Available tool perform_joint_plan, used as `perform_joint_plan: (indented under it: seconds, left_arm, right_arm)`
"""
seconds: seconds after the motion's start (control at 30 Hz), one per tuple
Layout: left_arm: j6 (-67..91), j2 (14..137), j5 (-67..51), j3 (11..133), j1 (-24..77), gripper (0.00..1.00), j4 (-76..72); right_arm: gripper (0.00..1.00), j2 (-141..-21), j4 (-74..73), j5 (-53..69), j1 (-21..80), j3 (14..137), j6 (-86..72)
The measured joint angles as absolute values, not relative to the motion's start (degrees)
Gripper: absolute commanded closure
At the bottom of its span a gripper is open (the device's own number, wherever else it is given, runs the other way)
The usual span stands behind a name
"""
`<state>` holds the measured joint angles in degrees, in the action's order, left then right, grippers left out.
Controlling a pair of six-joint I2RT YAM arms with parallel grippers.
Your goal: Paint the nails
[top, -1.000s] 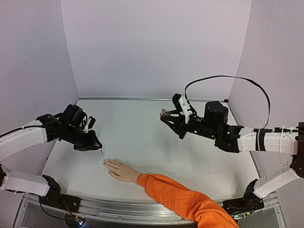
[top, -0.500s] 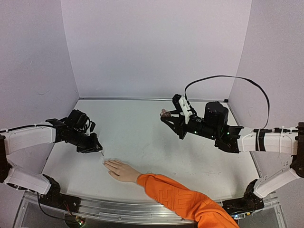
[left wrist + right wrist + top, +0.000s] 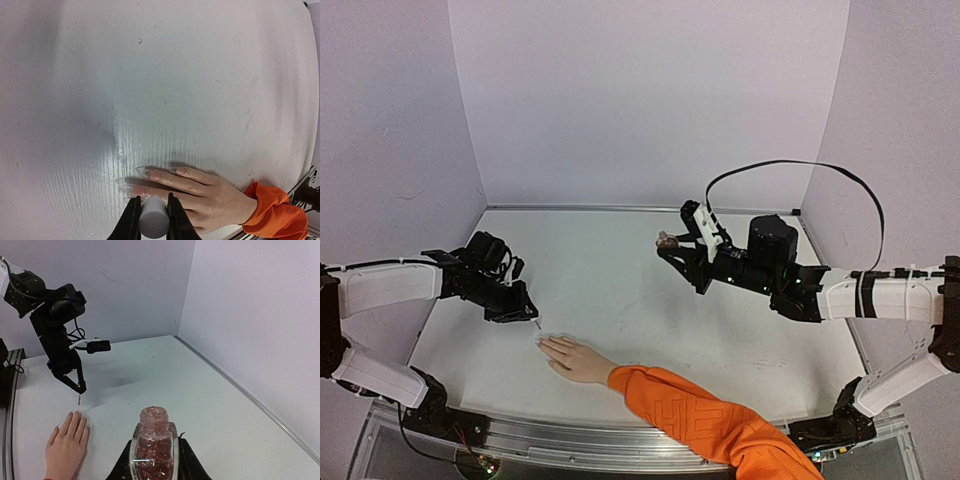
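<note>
Stock check: my left gripper [image 3: 152, 222] pinches the brush cap [image 3: 153, 226] near seemingly unpainted nails [image 3: 154, 175]; my right gripper [image 3: 155, 467] clamps the open glitter bottle [image 3: 152, 440].

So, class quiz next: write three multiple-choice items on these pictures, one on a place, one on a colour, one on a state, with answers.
1. Where does the hand lie? A by the back wall; B flat on the table near its front edge; C on the right arm.
2. The sleeve is: A blue; B orange; C green.
3. The glitter polish bottle in the right gripper is: A capped; B lying on the table; C uncapped, held off the table.
Answers: B, the top view shows it by the near edge; B, bright orange throughout; C, the right wrist view shows its open neck.
</note>
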<state>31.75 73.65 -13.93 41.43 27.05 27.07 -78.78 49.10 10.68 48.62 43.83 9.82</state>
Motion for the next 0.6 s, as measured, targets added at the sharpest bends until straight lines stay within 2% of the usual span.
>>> perform_joint_plan:
  seconds: [0.6]
  left_arm:
    - [30.0, 75.5, -14.9, 41.3, 26.1, 1.0, 27.0]
  right_arm:
    - [1.0, -79.7, 49.3, 11.0, 48.5, 43.8, 9.8]
